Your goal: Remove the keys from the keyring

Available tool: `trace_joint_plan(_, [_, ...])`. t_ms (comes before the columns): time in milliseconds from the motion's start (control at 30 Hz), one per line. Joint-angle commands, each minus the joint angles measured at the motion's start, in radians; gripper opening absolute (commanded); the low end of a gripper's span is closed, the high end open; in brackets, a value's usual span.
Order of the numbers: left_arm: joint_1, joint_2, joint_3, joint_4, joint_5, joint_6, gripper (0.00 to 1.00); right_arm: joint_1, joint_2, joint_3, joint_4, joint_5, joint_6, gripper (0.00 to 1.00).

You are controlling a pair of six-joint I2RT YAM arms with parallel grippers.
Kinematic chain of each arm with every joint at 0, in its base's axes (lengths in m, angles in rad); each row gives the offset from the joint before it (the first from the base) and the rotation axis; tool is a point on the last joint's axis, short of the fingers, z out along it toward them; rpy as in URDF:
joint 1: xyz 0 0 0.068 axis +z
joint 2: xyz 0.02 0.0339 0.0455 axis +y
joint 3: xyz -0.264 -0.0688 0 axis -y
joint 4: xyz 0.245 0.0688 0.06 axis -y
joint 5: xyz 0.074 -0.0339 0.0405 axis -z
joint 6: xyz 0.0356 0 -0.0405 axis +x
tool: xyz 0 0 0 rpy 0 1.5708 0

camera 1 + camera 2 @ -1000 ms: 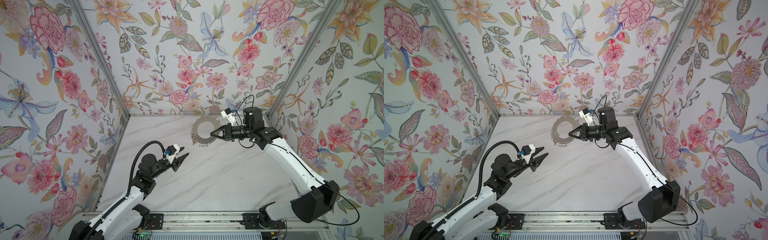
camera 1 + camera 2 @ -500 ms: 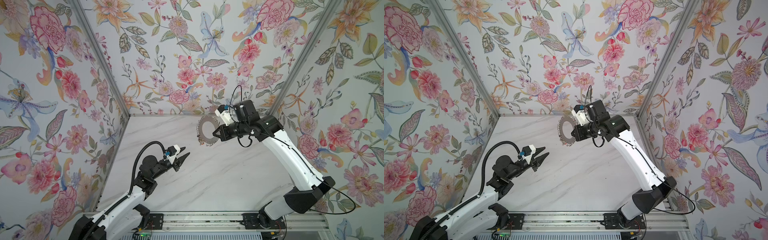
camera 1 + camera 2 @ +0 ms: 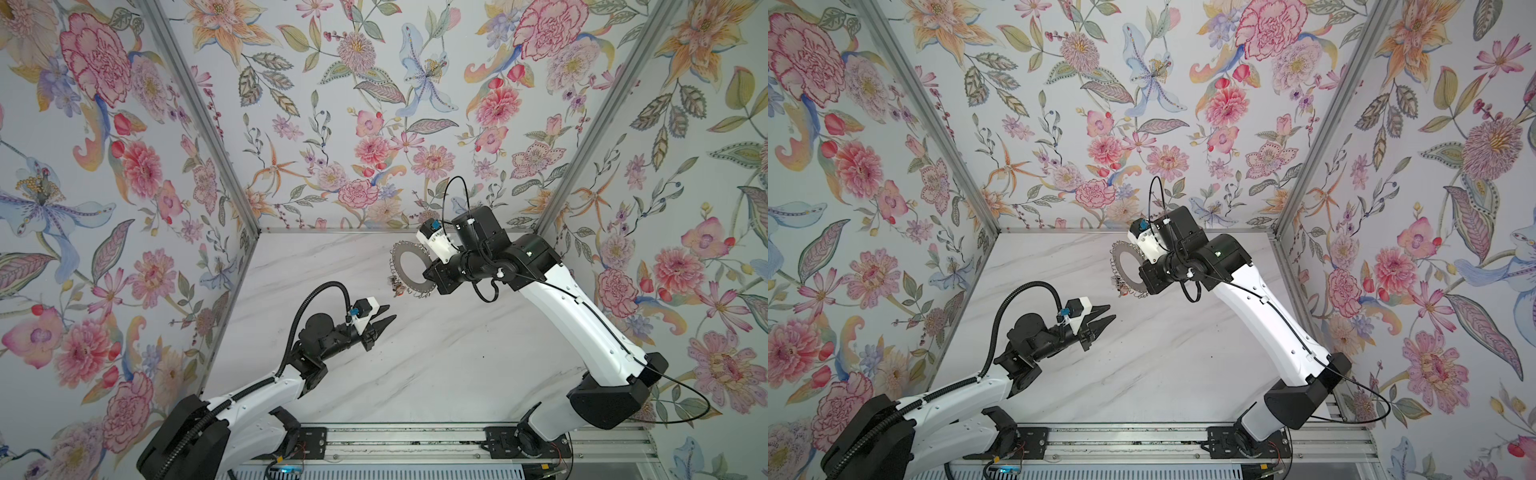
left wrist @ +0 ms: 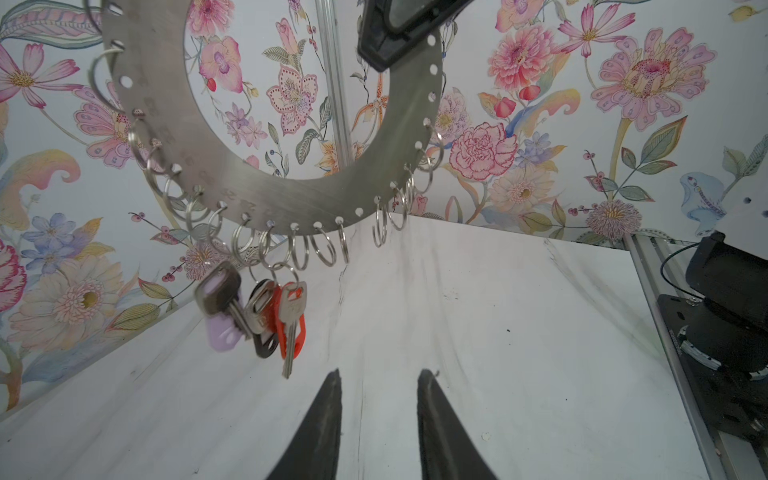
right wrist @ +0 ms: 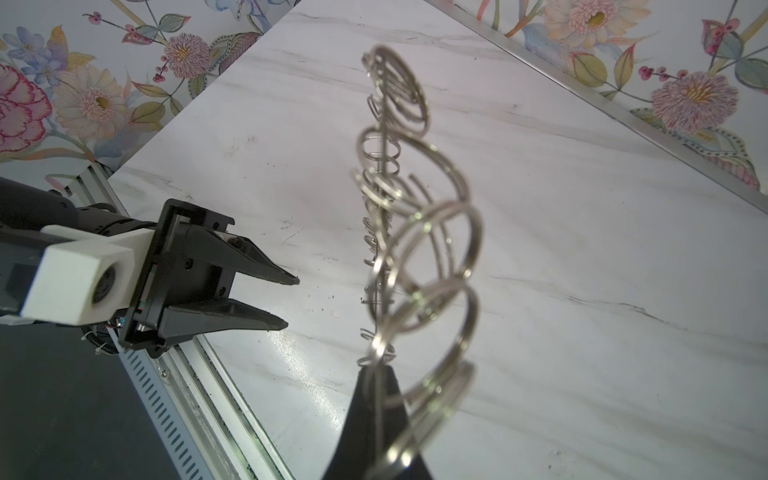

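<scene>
The keyring (image 3: 405,250) (image 3: 1120,254) is a flat silver disc rimmed with small wire loops, held upright in the air over the back of the marble table. My right gripper (image 5: 376,370) is shut on its rim; one black finger (image 4: 390,37) shows on the disc. The keys (image 3: 397,286) (image 3: 1121,286) hang in a bunch from the low loops: a pale purple tag (image 4: 222,332), a black-rimmed tag (image 4: 259,307) and an orange-red fob (image 4: 297,328) with a silver key. My left gripper (image 3: 390,312) (image 3: 1112,311) (image 4: 379,374) (image 5: 291,302) is open and empty, just below and beside the keys, apart from them.
Floral walls close the table (image 3: 436,365) in on three sides. An aluminium rail (image 3: 415,440) with both arm bases runs along the front edge. The right arm's base (image 4: 731,316) stands at the table's edge in the left wrist view.
The right wrist has rolled, turning the keyring more upright. The left gripper has moved right towards the hanging keys and its jaws have narrowed a little.
</scene>
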Motion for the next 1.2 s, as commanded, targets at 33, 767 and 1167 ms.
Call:
trace_joint_plan(33, [-0.011, -0.005, -0.008, 0.043, -0.07, 0.013, 0.29, 0.023, -0.054, -0.006, 0.007, 0.034, -0.121, 0.0])
trace_joint_plan(767, [0.033, -0.048, 0.105, -0.173, -0.076, 0.13, 0.31, 0.038, -0.114, -0.098, 0.04, 0.033, -0.21, 0.0])
trace_joint_plan(1167, [-0.044, 0.033, 0.035, -0.038, -0.042, 0.031, 0.28, 0.038, -0.132, -0.115, 0.062, 0.02, -0.206, 0.0])
